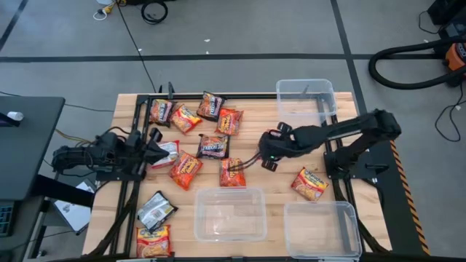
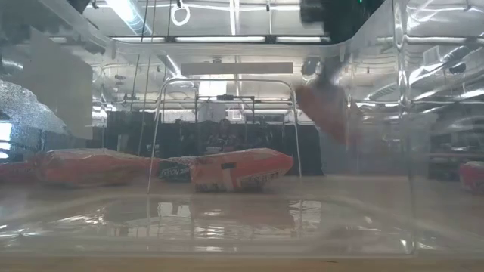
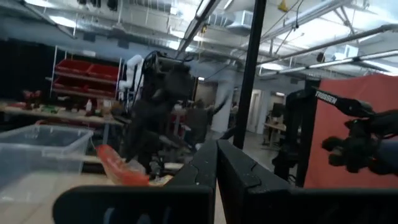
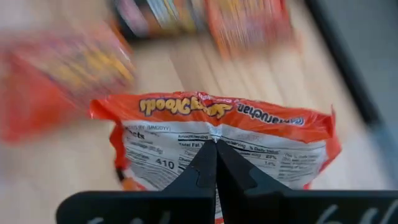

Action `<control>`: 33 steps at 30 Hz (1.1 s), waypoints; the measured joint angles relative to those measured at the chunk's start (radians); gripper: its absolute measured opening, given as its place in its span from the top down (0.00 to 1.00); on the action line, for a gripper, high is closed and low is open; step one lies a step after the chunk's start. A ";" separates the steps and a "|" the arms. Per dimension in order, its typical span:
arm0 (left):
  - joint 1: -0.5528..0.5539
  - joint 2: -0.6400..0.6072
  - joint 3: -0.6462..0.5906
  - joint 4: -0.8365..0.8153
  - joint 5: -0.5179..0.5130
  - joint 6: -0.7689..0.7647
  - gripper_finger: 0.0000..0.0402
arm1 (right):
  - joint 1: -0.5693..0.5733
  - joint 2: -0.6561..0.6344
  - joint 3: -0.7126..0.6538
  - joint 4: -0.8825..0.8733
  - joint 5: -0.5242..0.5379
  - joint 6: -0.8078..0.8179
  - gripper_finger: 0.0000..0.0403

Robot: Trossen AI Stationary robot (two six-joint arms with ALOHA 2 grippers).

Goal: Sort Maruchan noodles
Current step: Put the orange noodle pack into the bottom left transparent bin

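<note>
Several Maruchan noodle packets lie flat on the wooden table: orange ones (image 1: pixel 185 169), (image 1: pixel 228 121), (image 1: pixel 309 183), a dark one (image 1: pixel 213 147) and a silver-white one (image 1: pixel 156 211). My right gripper (image 1: pixel 253 161) is at mid-table, shut on an orange packet (image 4: pixel 217 134). The low view shows this packet (image 2: pixel 325 109) in the air. My left gripper (image 1: pixel 156 145) waits shut at the table's left side, holding nothing; its fingertips (image 3: pixel 216 163) are together. My right gripper pinches the orange packet between its two fingers at the middle of its printed back, by the centre seam (image 4: pixel 216 138). The fingers slant down from the table's right side. The packet hangs tilted below them (image 2: pixel 329 113), clear of the table.
Three clear plastic bins stand on the table: one at the far right (image 1: pixel 306 100), one at the near middle (image 1: pixel 229 213) and one at the near right (image 1: pixel 322 229). More packets cluster at the far left (image 1: pixel 185 118) and the near left corner (image 1: pixel 153 240).
</note>
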 joint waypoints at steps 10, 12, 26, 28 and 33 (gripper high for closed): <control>-0.001 0.256 0.000 0.318 -0.022 -0.068 0.76 | 0.090 -0.003 0.089 0.378 0.133 -0.283 0.99; -0.012 0.358 0.001 0.387 -0.026 -0.091 0.69 | 0.086 -0.003 0.089 0.419 0.146 -0.330 0.99; -0.275 1.049 0.526 0.090 -0.303 0.586 0.52 | 0.077 -0.003 0.089 0.399 -0.029 -0.265 0.99; -0.301 1.123 0.634 -0.037 -0.372 0.716 0.52 | 0.073 -0.003 0.089 0.371 -0.086 -0.239 0.99; -0.351 1.286 0.860 -0.305 -0.512 1.131 0.52 | 0.056 -0.003 0.088 0.347 -0.190 -0.214 0.99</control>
